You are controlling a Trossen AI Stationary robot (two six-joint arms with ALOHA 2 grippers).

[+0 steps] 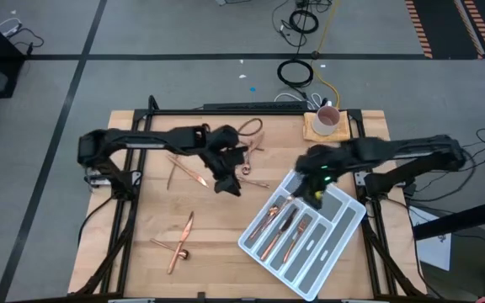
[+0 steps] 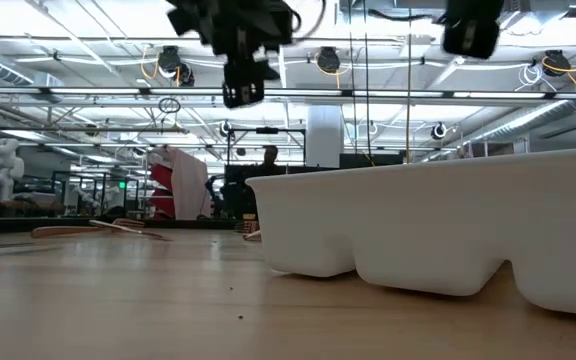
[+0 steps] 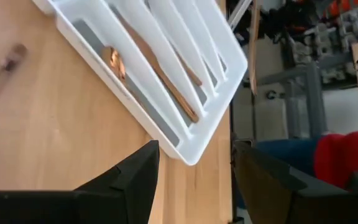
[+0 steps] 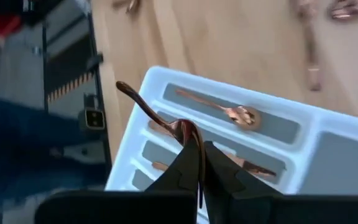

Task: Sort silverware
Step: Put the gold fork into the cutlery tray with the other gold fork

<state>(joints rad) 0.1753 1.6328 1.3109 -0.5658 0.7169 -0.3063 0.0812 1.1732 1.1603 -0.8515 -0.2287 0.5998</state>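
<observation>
My right gripper hovers over the upper end of the grey-white divided tray, shut on a copper piece of silverware. The tray holds several copper pieces; a spoon lies in one compartment. My left gripper hangs open above bare table, left of the tray, holding nothing; its wrist view looks at the tray's corner. Loose copper pieces lie flat on the table near the front-left, at the left and toward the far edge. My right gripper pinches the copper piece between its two fingers near one end, coming from above. The rest of the piece juts out past the fingertips, ending in a curved tip. It is lifted clear above the tray.
A pink cup on a wooden coaster stands at the table's far right corner. The tray lies slantwise across the right front of the table. Bare wood lies between the tray and the loose pieces. Cables lie on the floor beyond the table.
</observation>
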